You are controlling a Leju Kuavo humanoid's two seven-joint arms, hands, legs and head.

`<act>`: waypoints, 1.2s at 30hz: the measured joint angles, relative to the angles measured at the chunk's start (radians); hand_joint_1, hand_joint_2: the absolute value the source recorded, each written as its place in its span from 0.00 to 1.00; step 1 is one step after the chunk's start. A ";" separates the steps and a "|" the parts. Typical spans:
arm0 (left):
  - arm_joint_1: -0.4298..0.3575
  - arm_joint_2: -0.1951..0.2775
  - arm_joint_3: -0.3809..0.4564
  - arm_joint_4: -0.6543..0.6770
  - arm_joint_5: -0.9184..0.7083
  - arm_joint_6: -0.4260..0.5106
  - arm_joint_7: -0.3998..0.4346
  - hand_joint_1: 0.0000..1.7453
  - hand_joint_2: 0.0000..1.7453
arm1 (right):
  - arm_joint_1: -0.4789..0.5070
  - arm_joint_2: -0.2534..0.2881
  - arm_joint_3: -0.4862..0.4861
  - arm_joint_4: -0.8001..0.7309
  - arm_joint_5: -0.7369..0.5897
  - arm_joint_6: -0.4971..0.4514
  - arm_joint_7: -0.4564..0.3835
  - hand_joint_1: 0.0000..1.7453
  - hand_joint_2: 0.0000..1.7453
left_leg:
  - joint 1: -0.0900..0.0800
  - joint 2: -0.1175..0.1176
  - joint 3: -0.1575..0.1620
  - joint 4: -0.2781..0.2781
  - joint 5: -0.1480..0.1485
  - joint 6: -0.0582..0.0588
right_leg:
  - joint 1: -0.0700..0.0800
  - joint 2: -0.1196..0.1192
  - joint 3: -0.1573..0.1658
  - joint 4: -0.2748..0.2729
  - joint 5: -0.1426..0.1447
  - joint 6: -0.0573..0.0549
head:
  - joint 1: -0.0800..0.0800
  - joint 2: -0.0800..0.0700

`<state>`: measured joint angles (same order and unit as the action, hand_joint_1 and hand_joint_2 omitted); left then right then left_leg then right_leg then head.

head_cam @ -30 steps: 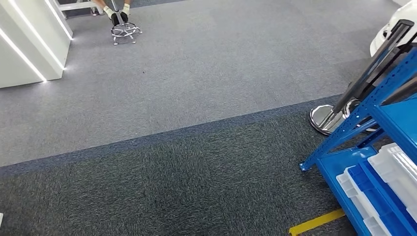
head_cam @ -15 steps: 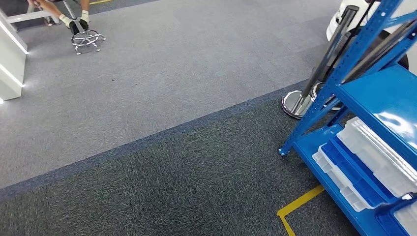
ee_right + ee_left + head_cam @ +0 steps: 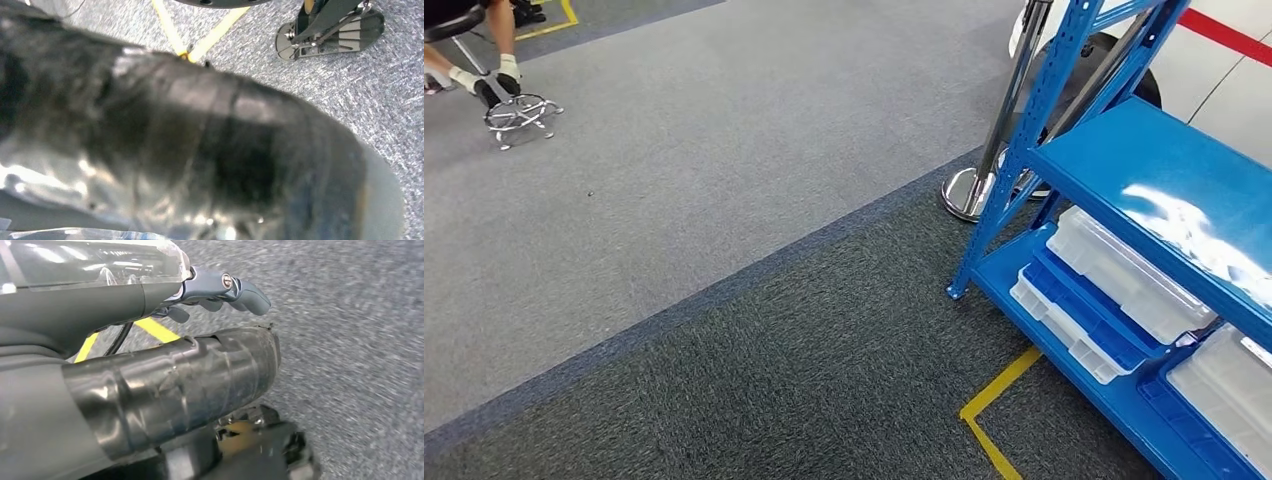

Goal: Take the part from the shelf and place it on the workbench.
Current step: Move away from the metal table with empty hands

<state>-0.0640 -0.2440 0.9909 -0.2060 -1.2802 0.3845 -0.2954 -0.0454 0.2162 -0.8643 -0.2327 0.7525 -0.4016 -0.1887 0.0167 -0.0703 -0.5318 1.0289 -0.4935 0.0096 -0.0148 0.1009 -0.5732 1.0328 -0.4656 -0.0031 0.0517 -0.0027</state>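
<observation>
Left hand: hanging at the robot's side over grey carpet, fingers curled loosely inward, nothing visibly in them. Right hand: its wrist view is blocked by a dark blurred cover, so can't tell whether it's open or holding anything.

Step, as I read it: approach phase, no reach begun. The blue shelf sits ahead and to the right of both hands, well apart from them. The part is presumably in one of the clear plastic bins on the lower deck, under the bare middle deck. Can't tell which bin, and can't see contents through the lids.

Next move calls for squaring up to the shelf front and stopping near the yellow floor tape, then raising an arm.

Edges and room:
- Blue corner upright is the nearest hard edge on the right-hand side.
- Chrome stanchion base stands just beyond that upright, touching or nearly so.
- Low clearance between decks makes bin access tight.
- Open carpet on the left-hand side; a seated person's feet and stool base are far off.
</observation>
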 joint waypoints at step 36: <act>-0.007 0.000 0.009 0.000 0.011 -0.010 -0.011 0.00 0.00 | 0.005 0.000 0.000 0.002 0.013 0.000 0.001 0.00 0.00 | 0.002 0.045 0.018 -0.035 0.005 0.023 | 0.002 -0.008 -0.037 0.041 -0.015 0.025 | 0.006 0.000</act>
<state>-0.0713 -0.2445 1.0001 -0.2060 -1.2697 0.3750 -0.3062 -0.0405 0.2165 -0.8644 -0.2304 0.7658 -0.4016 -0.1881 0.0188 -0.0257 -0.5139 0.9944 -0.4885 0.0322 -0.0131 0.0927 -0.6102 1.0736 -0.4808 0.0218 0.0579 -0.0027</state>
